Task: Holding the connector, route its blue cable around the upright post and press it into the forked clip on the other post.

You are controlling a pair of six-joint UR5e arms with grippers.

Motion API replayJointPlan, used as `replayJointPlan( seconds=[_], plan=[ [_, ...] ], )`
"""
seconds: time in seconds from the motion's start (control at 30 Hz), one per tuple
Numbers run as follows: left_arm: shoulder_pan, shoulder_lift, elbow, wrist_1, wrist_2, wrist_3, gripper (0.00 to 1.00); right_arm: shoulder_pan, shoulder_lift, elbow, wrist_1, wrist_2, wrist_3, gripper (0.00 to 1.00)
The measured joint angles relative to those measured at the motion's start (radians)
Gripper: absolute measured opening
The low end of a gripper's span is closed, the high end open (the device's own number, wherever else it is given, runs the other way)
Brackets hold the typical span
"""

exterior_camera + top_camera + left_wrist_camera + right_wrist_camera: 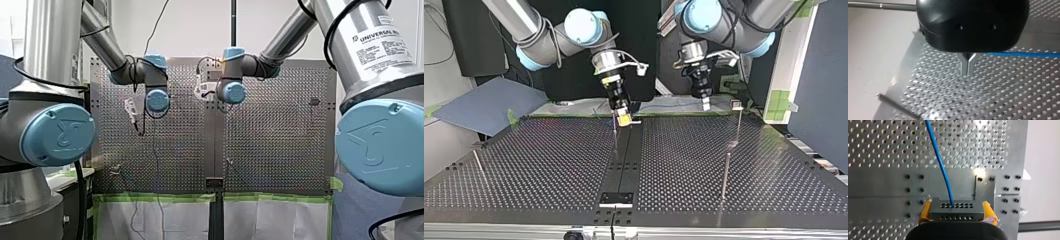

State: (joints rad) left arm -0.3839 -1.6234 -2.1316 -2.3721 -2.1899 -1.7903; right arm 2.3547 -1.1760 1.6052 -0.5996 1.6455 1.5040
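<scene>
My right gripper point(956, 210) clamps the connector point(958, 216) squarely so the blue cable point(940, 165) trails free toward 12 o'clock; my left gripper point(968, 67) hangs pinched together, cable at its 3 o'clock

In the top view, from my right gripper point(624, 119), open table point(549, 165) lies at five o'clock; a thin post point(614, 127) stands just beside at seven, a clip-topped post point(739, 125) at three, and a bare post point(725, 175) at four.

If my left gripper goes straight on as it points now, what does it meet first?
Probably the perforated table: the left gripper points at its plate. The blue cable passes beside it, not ahead, though depth is unclear.
</scene>
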Motion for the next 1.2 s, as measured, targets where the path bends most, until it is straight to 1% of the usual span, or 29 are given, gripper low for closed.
replayJointPlan(
  seconds=[0.17,0.3,0.4,0.53,0.67,0.77,0.87,0.93,1.07,1.2],
  plan=[
    [0.048,0.049,0.007,-0.047,0.046,-0.026,0.0,0.002,0.0,-0.041,0.041,-0.041,0.002,0.0],
    [0.083,0.083,0.019,-0.061,0.068,-0.039,0.0,0.0,0.0,-0.074,0.074,-0.069,0.003,0.0],
    [0.108,0.109,0.036,-0.067,0.077,-0.05,0.0,-0.003,0.0,-0.1,0.1,-0.076,0.004,0.0],
    [0.142,0.142,0.067,-0.078,0.081,-0.061,0.0,-0.005,0.0,-0.133,0.133,-0.079,0.003,0.0],
    [0.176,0.178,0.102,-0.107,0.082,-0.064,0.0,-0.005,0.0,-0.165,0.165,-0.081,0.002,0.0],
    [0.189,0.201,0.129,-0.13,0.09,-0.063,0.0,-0.004,0.0,-0.19,0.188,-0.09,-0.001,0.0],
    [0.194,0.213,0.156,-0.153,0.11,-0.061,0.0,0.0,0.0,-0.216,0.2,-0.106,-0.006,0.0],
    [0.196,0.215,0.172,-0.165,0.124,-0.062,0.0,0.0,0.0,-0.232,0.202,-0.115,-0.005,0.0],
    [0.203,0.206,0.208,-0.176,0.159,-0.064,0.0,-0.003,0.001,-0.263,0.2,-0.121,-0.002,0.0],
    [0.213,0.185,0.241,-0.179,0.181,-0.066,0.0,-0.005,0.001,-0.297,0.196,-0.122,0.001,0.0]
  ],
)
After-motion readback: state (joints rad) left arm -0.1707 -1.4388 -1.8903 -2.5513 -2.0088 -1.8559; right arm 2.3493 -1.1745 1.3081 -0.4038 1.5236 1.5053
